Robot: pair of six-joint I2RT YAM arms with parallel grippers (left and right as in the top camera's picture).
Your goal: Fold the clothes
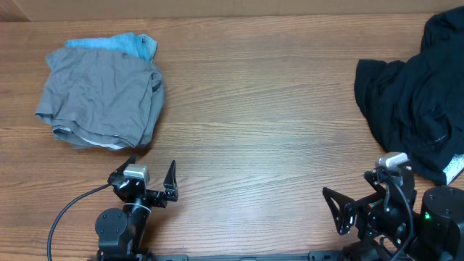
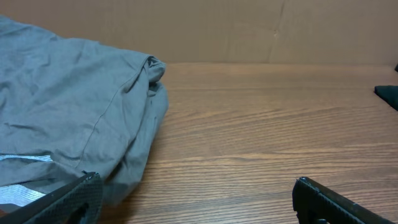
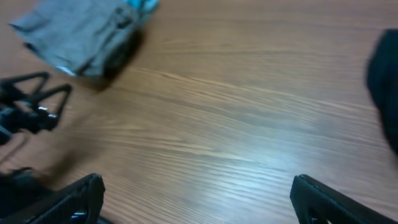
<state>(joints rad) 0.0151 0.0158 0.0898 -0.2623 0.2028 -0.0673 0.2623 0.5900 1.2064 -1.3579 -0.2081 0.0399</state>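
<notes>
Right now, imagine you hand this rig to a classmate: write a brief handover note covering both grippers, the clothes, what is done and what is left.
Left gripper: fingers open, empty, just short of the grey shorts.
Right gripper: fingers open, empty, near the black garment.
Shorts: far left of the table, roughly folded, partly on a light-blue garment.
Done: shorts look roughly folded over.
Left: check the fold, flatten and tidy it.
</notes>
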